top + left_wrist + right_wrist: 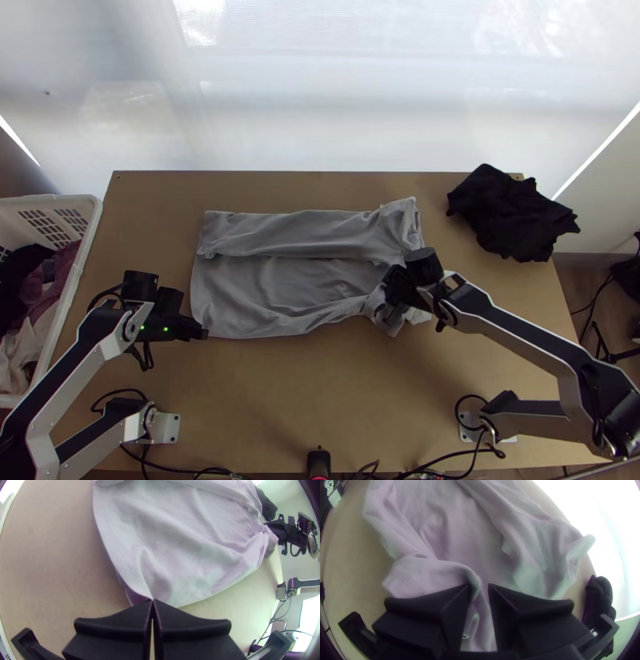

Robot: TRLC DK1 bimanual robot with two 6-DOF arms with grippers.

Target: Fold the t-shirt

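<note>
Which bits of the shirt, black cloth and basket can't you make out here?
T-shirt's lower layers: top view, under its upper layer.
Cloth beneath the right gripper: top view, hidden by that gripper.
Black cloth's garment type: top view, hidden by its bunching.
Basket's left side: top view, cut off by the edge.

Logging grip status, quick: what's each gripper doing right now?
Left gripper: closed, pinching the t-shirt at its near left corner.
Right gripper: open, cloth between its parted fingers; whether it grips any can't be told.
</note>
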